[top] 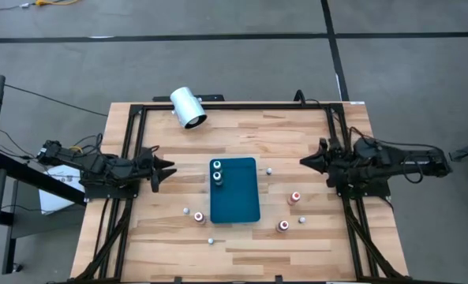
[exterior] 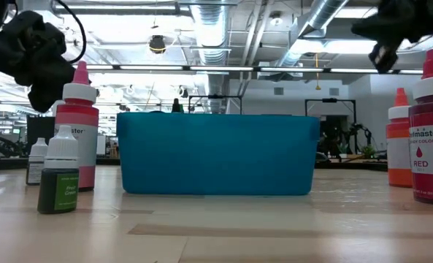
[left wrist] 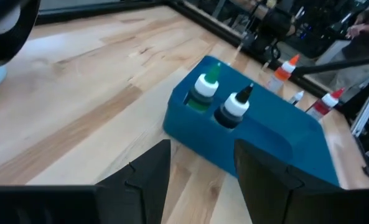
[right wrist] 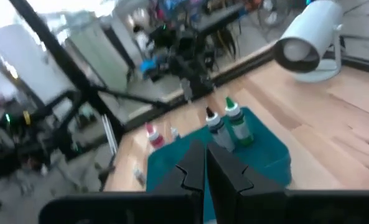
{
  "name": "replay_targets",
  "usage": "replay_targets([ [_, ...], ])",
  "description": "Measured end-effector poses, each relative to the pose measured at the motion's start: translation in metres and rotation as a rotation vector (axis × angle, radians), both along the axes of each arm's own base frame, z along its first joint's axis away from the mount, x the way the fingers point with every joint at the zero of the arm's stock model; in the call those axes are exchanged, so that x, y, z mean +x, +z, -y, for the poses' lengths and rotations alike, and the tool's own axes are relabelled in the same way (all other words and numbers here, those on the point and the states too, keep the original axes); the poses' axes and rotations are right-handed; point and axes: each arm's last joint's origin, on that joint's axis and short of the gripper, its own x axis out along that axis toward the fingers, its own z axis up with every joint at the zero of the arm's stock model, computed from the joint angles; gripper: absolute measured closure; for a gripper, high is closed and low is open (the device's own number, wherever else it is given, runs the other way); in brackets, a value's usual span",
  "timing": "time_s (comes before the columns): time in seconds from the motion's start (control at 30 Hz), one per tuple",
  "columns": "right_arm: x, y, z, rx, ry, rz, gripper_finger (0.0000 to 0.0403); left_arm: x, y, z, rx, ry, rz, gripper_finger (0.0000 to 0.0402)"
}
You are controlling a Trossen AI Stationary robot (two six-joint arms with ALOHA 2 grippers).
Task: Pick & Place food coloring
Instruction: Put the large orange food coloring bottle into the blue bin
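Judging from how things lie, the job is part done: two food coloring bottles, one green-tipped and one dark-tipped, stand upright at one end of the blue tray, while three red- or orange-topped bottles stand loose on the tabletop, two on the tray's right-arm side and one on its left-arm side, with small white-capped bottles scattered around the tray. The left gripper hovers off the tray's left side with its fingers parted and nothing between them; the right gripper waits off the tray's right side with its fingers pressed together, also empty. The likely trouble is tipping: these bottles are slim and top-heavy-looking, so a finger arriving off-centre could knock one over and send it rolling across the tabletop. The small bottles may be swept away or pinched in place of a larger bottle. A reach over the tray could clip the tips of the two seated bottles, and a tilted bottle may catch on the tray's rim. The white cylinder lies well apart and seems no obstacle. In the low view, the large red bottle reads "master", "COLOR" and "RED"; the green bottle's label is too small to make out.
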Motion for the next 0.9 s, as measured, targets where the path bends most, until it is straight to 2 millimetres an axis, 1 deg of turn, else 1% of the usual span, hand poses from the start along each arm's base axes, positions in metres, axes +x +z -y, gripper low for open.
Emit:
replay_targets([
  [0.1,0.010,0.017,-0.001,-0.060,0.032,-0.114,0.0396,-0.001,-0.004,0.000,0.002,0.002,-0.038,0.0235],
  [0.23,0.021,0.038,-0.002,-0.155,0.086,-0.281,0.0396,-0.002,-0.005,-0.001,-0.046,0.021,-0.040,0.0235],
  [0.4,0.025,0.060,-0.003,-0.200,0.149,-0.460,0.0396,-0.003,-0.007,-0.001,-0.003,0.007,-0.070,0.0235],
  [0.57,0.030,0.071,-0.005,-0.153,0.222,-0.637,0.0396,-0.004,-0.009,-0.001,0.024,0.000,-0.099,0.0235],
  [0.73,0.034,0.080,-0.006,-0.081,0.206,-0.742,0.0395,-0.005,-0.012,-0.002,0.028,0.003,-0.135,0.0235],
  [0.83,0.039,0.083,-0.006,-0.052,0.191,-0.792,0.0383,-0.006,-0.013,-0.002,0.022,0.007,-0.145,0.0235],
  [0.9,0.044,0.083,-0.006,-0.041,0.187,-0.824,0.0367,-0.006,-0.013,-0.002,0.022,0.007,-0.146,0.0235],
])
